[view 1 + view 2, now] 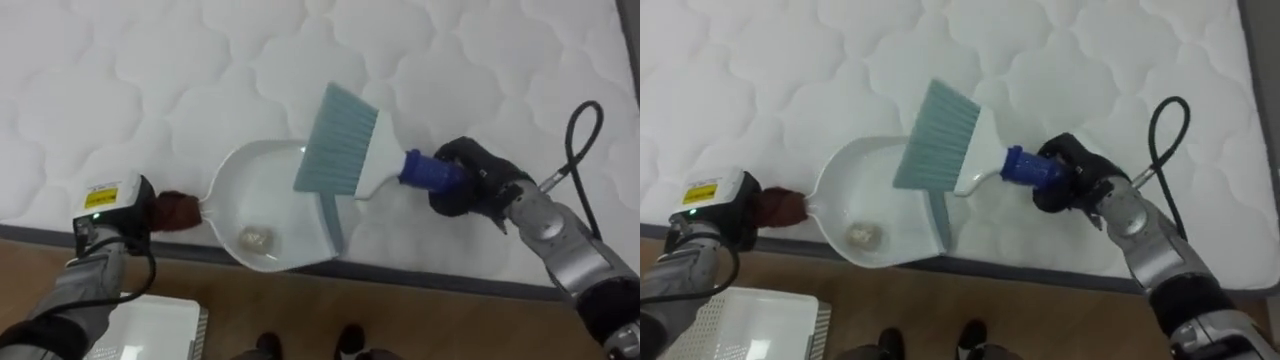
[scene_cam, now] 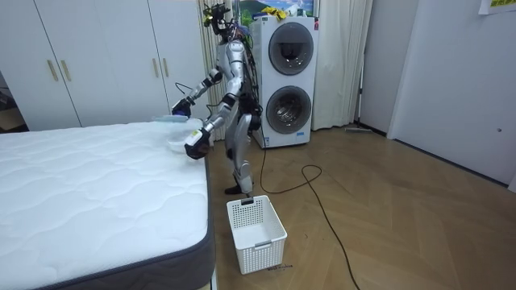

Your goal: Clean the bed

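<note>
At the bed's near edge the left hand grips the dustpan, the right hand grips the brush over its rim, and a scrap lies inside, so next the pan probably must travel level to the basket.

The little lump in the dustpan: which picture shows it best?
The left eye view. There the lump lies plain in the white dustpan, clear of the brush. The right eye view shows it about as well. In the room view the dustpan is far off and the lump is too small to tell.
</note>
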### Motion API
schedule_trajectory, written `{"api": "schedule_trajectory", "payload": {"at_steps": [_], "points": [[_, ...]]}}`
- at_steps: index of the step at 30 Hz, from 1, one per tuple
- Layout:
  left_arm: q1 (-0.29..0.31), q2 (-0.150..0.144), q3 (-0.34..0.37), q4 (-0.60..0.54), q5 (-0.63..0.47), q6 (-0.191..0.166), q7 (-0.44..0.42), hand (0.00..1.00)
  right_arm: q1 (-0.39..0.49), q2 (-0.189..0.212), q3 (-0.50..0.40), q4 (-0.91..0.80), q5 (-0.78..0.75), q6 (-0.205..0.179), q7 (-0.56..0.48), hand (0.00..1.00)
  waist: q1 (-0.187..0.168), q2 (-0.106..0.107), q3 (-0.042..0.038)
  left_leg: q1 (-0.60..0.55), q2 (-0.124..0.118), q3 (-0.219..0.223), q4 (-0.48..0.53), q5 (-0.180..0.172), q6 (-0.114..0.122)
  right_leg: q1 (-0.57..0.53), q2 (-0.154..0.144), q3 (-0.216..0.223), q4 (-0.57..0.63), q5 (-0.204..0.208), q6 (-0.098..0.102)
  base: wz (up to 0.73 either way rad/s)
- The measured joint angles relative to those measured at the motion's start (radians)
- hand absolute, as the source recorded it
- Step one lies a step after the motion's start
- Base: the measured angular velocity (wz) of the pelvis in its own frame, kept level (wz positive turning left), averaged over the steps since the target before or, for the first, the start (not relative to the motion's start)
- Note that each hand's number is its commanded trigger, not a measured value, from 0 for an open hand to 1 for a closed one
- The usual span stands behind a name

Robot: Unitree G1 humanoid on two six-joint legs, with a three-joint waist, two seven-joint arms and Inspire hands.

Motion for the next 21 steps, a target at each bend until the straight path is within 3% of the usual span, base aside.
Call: {"api": "schedule_trajectory", "payload": {"at_steps": [3, 8, 12, 13, 14, 15, 16, 21], "points": [[0.037, -0.010, 0.054, -0.052, -0.001, -0.013, 0.000, 1.00, 0.031, 0.000, -0.077, -0.003, 0.000, 0.000, -0.036, 1.00, -0.011, -0.002, -0.0016, 0.027, 0.002, -0.002, -0.003, 0.000, 0.000, 0.031, 0.004, -0.002, -0.009, 0.000, 0.000, 0.00], [0.109, -0.043, 0.100, -0.079, -0.012, -0.003, 0.000, 1.00, 0.136, 0.000, -0.123, -0.009, 0.004, 0.003, -0.064, 1.00, -0.019, -0.025, -0.0237, 0.136, 0.003, -0.004, -0.066, 0.003, -0.006, 0.143, 0.021, -0.008, -0.072, 0.002, 0.007, -0.01], [0.184, -0.046, 0.101, -0.163, -0.011, 0.007, -0.003, 1.00, 0.177, 0.000, -0.155, -0.026, 0.042, 0.003, -0.067, 1.00, -0.022, -0.033, -0.0366, 0.182, 0.004, -0.019, -0.089, 0.002, -0.010, 0.203, 0.033, -0.019, -0.112, 0.002, 0.013, 0.10], [0.188, -0.046, 0.101, -0.170, -0.011, 0.008, -0.004, 1.00, 0.182, 0.000, -0.160, -0.034, 0.043, 0.003, -0.067, 0.61, -0.020, -0.033, -0.0366, 0.188, 0.005, -0.021, -0.093, 0.003, -0.011, 0.211, 0.036, -0.019, -0.121, 0.003, 0.014, 0.04], [0.200, -0.048, 0.112, -0.180, -0.010, 0.009, -0.012, 1.00, 0.191, 0.000, -0.164, -0.047, 0.042, 0.003, -0.069, 0.33, -0.013, -0.034, -0.0369, 0.208, 0.005, -0.020, -0.100, 0.004, -0.013, 0.229, 0.039, -0.017, -0.131, 0.004, 0.015, 0.00], [0.214, -0.050, 0.124, -0.192, -0.010, 0.011, -0.017, 1.00, 0.196, 0.000, -0.164, -0.052, 0.043, 0.003, -0.069, 0.13, -0.010, -0.033, -0.0372, 0.222, 0.005, -0.018, -0.108, 0.004, -0.014, 0.242, 0.041, -0.015, -0.138, 0.004, 0.016, -0.04], [0.245, -0.052, 0.150, -0.222, -0.010, 0.011, -0.024, 1.00, 0.205, 0.000, -0.169, -0.060, 0.044, 0.002, -0.076, 0.00, -0.007, -0.033, -0.0388, 0.245, 0.005, -0.018, -0.123, 0.005, -0.015, 0.266, 0.043, -0.018, -0.151, 0.004, 0.017, 0.00], [0.306, -0.080, 0.241, -0.277, -0.012, 0.045, -0.046, 1.00, 0.278, 0.000, -0.255, -0.110, 0.135, 0.014, -0.152, 0.00, 0.006, -0.026, -0.0434, 0.297, 0.002, -0.033, -0.141, 0.004, -0.020, 0.338, 0.046, -0.040, -0.178, -0.007, 0.024, 0.18]]}}
